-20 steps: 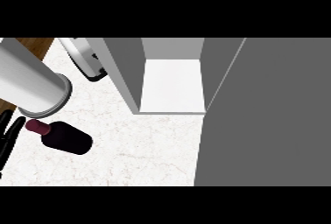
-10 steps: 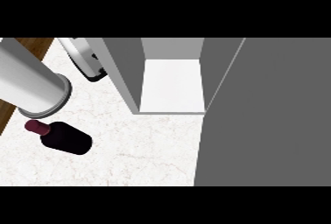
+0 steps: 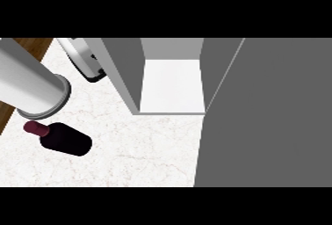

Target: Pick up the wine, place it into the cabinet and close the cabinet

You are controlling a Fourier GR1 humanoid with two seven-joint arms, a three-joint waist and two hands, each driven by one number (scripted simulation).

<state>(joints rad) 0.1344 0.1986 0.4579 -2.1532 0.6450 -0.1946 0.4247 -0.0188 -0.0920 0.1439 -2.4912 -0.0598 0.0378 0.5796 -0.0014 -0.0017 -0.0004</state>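
The wine bottle [image 3: 63, 138] is dark with a maroon cap and stands on the white marble counter [image 3: 142, 154] at the lower left, with nothing touching it. A thick grey cylinder stands at the upper left and ends just above the bottle. The cabinet [image 3: 172, 83] is open and shows a white shelf floor. Its grey door [image 3: 266, 114] fills the right side. A thinner grey-white appliance with a black base [image 3: 94, 77] sits beside the cabinet's left wall.
A brown wooden strip [image 3: 29, 44] runs along the counter's left edge. Bare marble stretches between the bottle and the cabinet door. The cabinet's left wall [image 3: 123, 74] stands between the thin appliance and the shelf.
A black hand part that showed at the left edge beside the bottle one second ago has gone out of view. The bottle, cabinet and door have not moved.
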